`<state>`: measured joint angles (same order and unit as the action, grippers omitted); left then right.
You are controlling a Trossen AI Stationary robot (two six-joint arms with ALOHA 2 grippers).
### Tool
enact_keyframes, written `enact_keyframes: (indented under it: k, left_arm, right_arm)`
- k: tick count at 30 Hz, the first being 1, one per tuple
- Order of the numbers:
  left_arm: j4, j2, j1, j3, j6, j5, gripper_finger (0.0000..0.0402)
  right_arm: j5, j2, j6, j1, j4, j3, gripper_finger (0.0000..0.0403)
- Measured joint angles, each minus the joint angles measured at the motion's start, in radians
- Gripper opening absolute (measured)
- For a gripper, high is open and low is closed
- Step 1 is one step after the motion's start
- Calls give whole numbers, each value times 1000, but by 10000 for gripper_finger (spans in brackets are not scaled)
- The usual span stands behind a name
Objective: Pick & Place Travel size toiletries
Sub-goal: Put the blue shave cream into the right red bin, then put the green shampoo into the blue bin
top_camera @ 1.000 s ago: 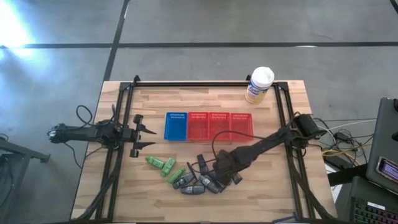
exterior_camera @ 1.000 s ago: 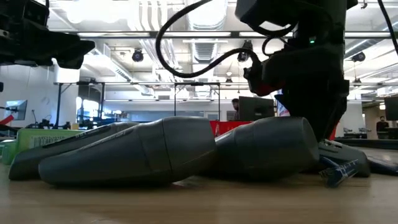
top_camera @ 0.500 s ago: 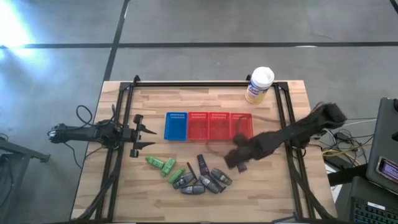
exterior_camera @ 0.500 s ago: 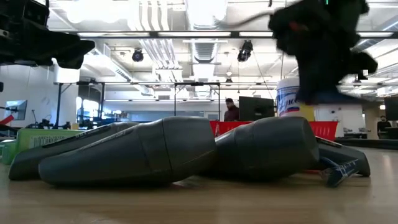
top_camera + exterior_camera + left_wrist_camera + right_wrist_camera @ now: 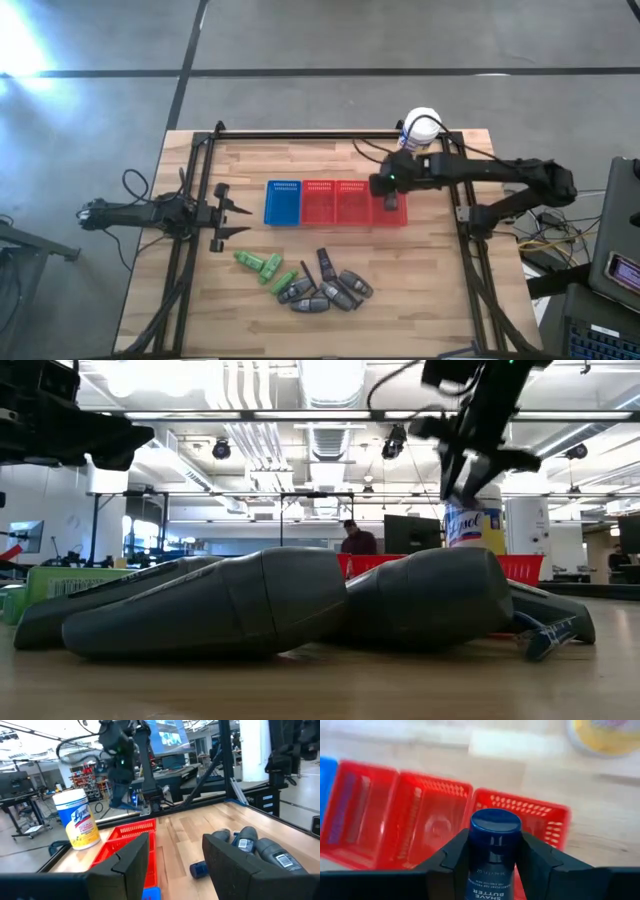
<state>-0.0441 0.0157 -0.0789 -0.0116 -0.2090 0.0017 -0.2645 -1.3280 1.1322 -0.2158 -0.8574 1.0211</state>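
Now, from above: right gripper (image 5: 390, 187) poised over the rightmost red basket (image 5: 390, 213), clamped on a small dark bottle (image 5: 391, 203). Left gripper (image 5: 236, 211) parked at the table's left edge, fingers spread, nothing between them. Remaining toiletries (image 5: 305, 281) heaped near the front edge, green ones beside grey.

Down at table height: grey bottles (image 5: 250, 603) filling the foreground, right arm high above the red baskets near the white-lidded canister (image 5: 474, 526).

Left wrist: own fingers apart, more grey bottles (image 5: 260, 849) lying beyond.

Right wrist: blue-capped bottle (image 5: 494, 851) squeezed upright between both fingers, red basket (image 5: 520, 815) directly beneath. Risky part: letting go this high, likely to bounce off the rim and roll out.
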Motion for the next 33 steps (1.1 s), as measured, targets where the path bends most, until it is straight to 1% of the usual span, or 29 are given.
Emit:
enact_keyframes:
  k: [2, 5, 8, 11, 13, 15, 19, 20, 23, 24, 26, 27, 29, 33]
  left_arm:
    - [0, 0, 0, 0, 1, -1, 190]
    - [-8, 0, -1, 0, 68, 4, 190]
    - [-74, 0, -1, 0, 260, 7, 190]
    - [-162, 0, 0, 0, 551, 6, 190]
    - [-209, 0, 0, 0, 730, -1, 190]
    - [-230, 1, -1, 0, 847, -41, 190]
    - [-274, 1, 0, 0, 894, -163, 190]
    - [-281, 1, 0, 0, 935, -172, 190]
    - [-276, 15, 1, 0, 1130, -197, 190]
    - [-274, 22, 2, 0, 1156, -193, 190]
    - [-270, 38, 1, 0, 1174, -151, 190]
    - [-251, 53, 1, -5, 1176, -138, 189]
    - [-120, 85, 1, -46, 1167, -138, 184]
    - [304, 203, 2, -235, 1052, -191, 169]
  right_arm:
    - [57, -31, -40, -36, 23, -25, 134]
    - [81, -75, -64, -61, 39, -56, 135]
    - [122, -114, -68, -69, 61, -92, 134]
    - [142, -140, -56, -69, 90, -101, 141]
    - [135, -154, -57, -69, 86, -97, 154]
    - [114, -162, -63, -64, 87, -82, 173]
    - [78, -156, -81, -61, 87, -46, 214]
    - [76, -155, -89, -62, 86, -39, 223]
    - [57, -153, -118, -62, 81, -5, 252]
    - [50, -153, -130, -60, 79, 8, 260]
    - [31, -154, -155, -52, 77, 35, 275]
    - [24, -154, -168, -49, 79, 49, 282]
    - [24, -158, -194, -48, 77, 72, 293]
    - [25, -160, -200, -49, 46, 103, 307]
